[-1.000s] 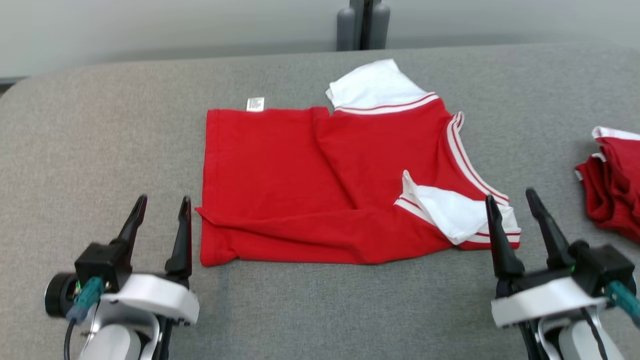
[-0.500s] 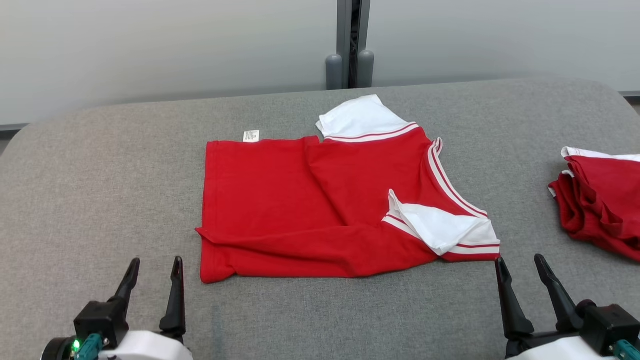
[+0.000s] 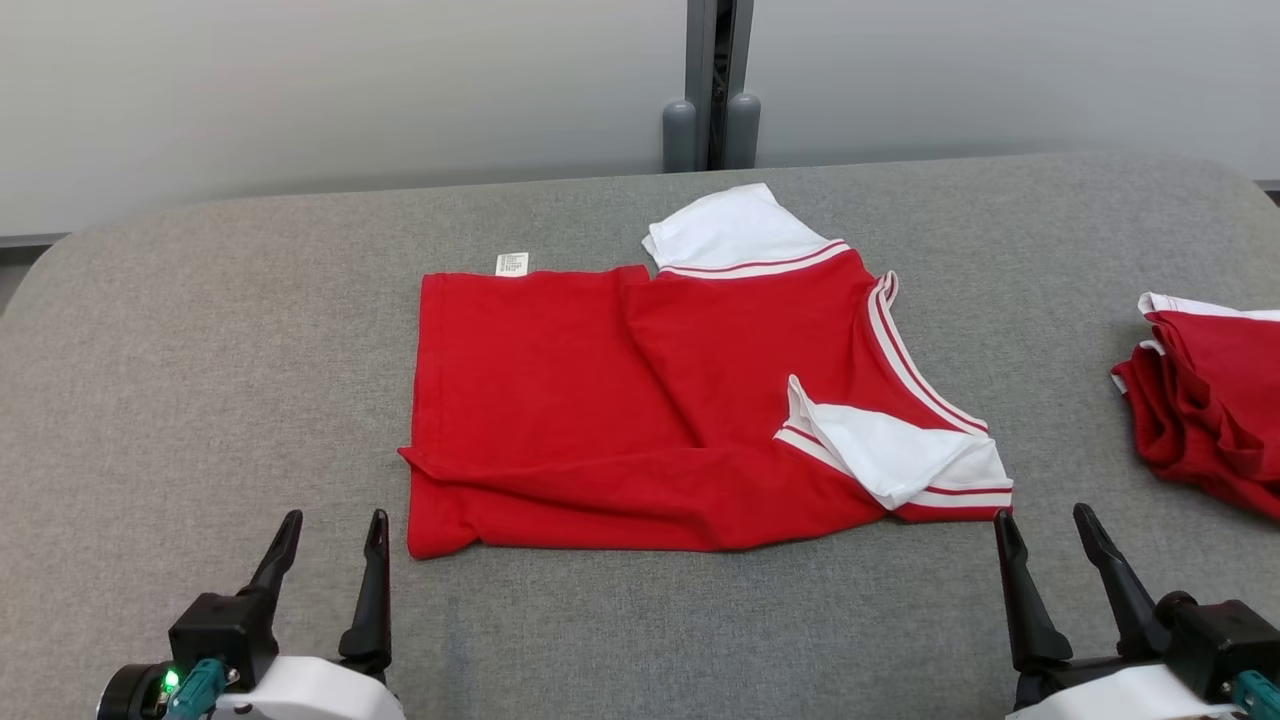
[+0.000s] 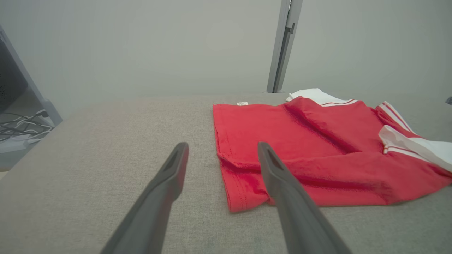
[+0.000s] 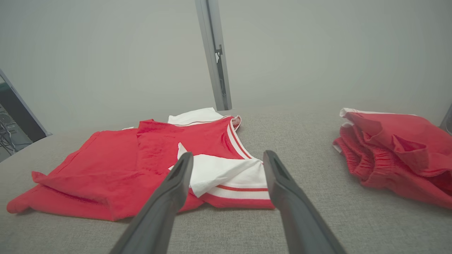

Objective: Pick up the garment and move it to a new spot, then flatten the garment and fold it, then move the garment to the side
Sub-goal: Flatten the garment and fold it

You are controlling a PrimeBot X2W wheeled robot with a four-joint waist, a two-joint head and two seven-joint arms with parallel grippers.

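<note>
Pretty soft, even light is thrown from overhead; thin shadows are cast at 6 o'clock under the garment (image 3: 560,400). Wrist-view fingers (image 4: 155,197) are blurred up close.

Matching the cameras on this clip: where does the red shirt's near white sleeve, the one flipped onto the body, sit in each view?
Head view: near white sleeve, right of centre, lower half.
Left wrist view: near white sleeve, at the right edge, mid-height.
Right wrist view: near white sleeve, centre of the picture.
Shared landmark: the grey post rising at the far side.
</note>
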